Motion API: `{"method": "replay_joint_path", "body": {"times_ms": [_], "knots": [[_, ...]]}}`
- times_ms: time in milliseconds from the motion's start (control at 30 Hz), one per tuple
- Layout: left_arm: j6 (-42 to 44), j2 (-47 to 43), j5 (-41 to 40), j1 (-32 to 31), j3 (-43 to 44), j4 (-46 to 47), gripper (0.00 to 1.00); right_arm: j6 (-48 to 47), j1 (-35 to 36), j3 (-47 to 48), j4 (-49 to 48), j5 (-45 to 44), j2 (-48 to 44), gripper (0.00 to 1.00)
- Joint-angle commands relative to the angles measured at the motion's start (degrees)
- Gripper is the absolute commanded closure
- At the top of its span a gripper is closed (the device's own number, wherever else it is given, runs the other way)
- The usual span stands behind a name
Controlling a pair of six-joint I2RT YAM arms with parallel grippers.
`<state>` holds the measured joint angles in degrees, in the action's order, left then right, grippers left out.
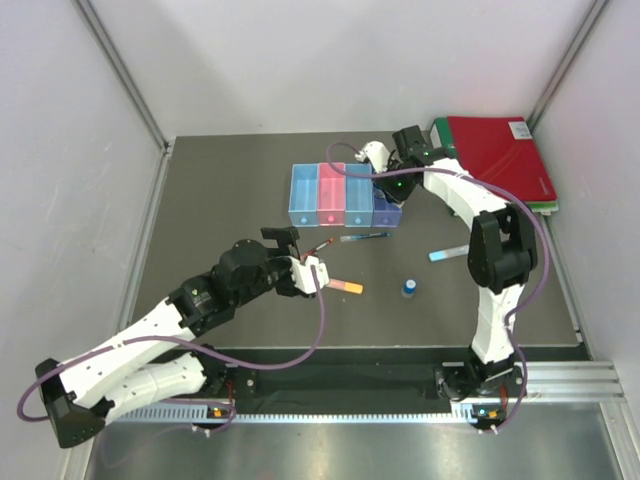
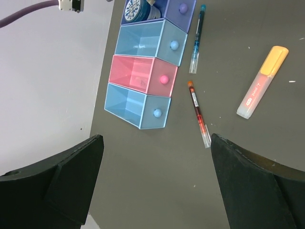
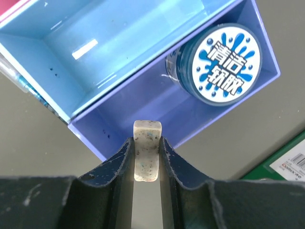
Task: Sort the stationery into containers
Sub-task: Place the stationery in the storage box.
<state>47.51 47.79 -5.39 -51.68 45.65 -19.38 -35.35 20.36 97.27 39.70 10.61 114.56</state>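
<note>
A pale eraser is clamped in the right hand, its long axis along the fingers and pointed at the purple bin holding the round blue jar, while the left hand is held apart above the worktop, the red pen lying lengthwise just ahead.

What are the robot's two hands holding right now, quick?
Left gripper: open, empty.
Right gripper: shut on a small pale speckled rectangular block, over the purple plastic bin.
</note>
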Motion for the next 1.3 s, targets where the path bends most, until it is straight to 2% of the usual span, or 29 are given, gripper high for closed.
{"method": "replay_joint_path", "body": {"times_ms": [0,333,533,600,633,733,833,1100,1267], "knots": [[-0.31,0.55,0.11,0.18,0.76,4.35,0.01,0.55,1.35,2.57,-3.05,0.55,0.31,0.95],[-0.13,1.16,0.29,0.18,0.50,5.40,0.01,0.99,1.79,1.96,-4.20,0.64,1.28,0.95],[-0.40,1.16,0.47,0.18,0.41,5.49,0.01,0.81,2.05,2.39,-4.37,0.55,1.72,0.84],[-0.40,1.17,0.55,0.18,0.41,5.66,0.01,0.64,2.14,2.74,-4.02,0.46,2.07,0.77],[-0.40,1.25,0.55,0.18,0.41,5.75,0.01,0.55,2.23,3.09,-3.67,0.46,2.15,0.69],[-0.31,1.43,0.55,0.18,0.58,5.84,0.01,0.37,2.23,3.19,-3.41,0.64,1.98,0.55],[-0.13,1.52,0.82,0.18,0.58,5.93,0.01,0.29,2.23,3.01,-3.49,0.55,1.54,0.49],[-0.13,2.48,3.89,0.18,1.28,5.49,0.01,2.21,1.35,2.83,-3.23,-1.55,-4.43,0.44],[1.62,7.47,13.28,0.18,4.18,1.19,0.01,7.22,-1.81,0.47,-4.55,-6.65,-13.37,0.41]]}}
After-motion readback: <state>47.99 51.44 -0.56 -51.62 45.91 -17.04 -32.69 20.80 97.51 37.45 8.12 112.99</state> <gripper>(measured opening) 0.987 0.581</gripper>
